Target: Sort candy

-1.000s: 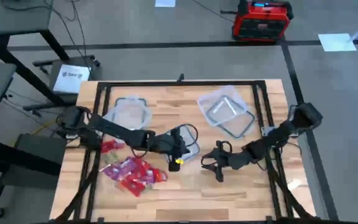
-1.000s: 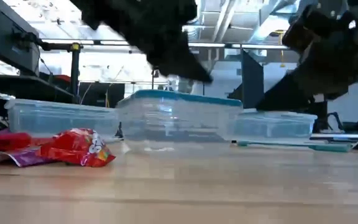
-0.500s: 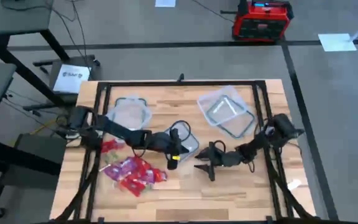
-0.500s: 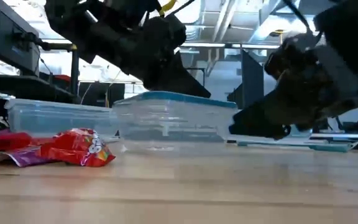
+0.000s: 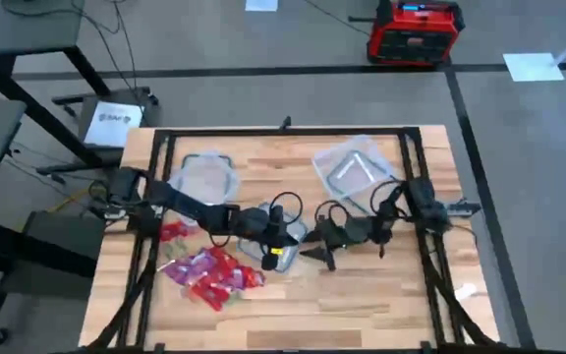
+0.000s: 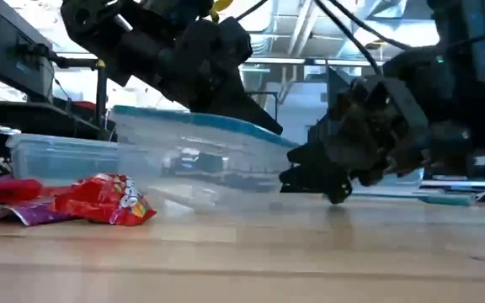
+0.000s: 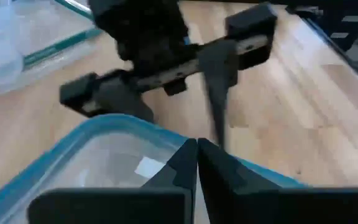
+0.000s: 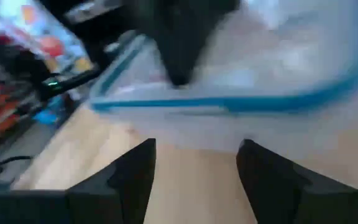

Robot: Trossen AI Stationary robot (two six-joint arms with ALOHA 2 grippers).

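Seen from above, a heap of candy (image 5: 207, 271) in red and magenta wrappers lies on the wooden table (image 5: 381, 295) at about 8 o'clock, not yet sorted. Just beside it toward the centre, the left gripper (image 5: 276, 239) is shut and empty against the bluish rim of a clear tub (image 6: 200, 156) — the tub is tilted, its near side raised off the wood. Facing it from 3 o'clock, the right gripper (image 5: 319, 246) is held low with its fingers half open and nothing between them, close to the tub's free edge. Two further tubs sit at 11 and 1 o'clock, well apart from the action. The shut fingertips could slip off the rim or the tub could twist as the right fingers close in; a collision between the two grippers is also possible, given how near they stand. A shoved tub could scatter the nearby candy.
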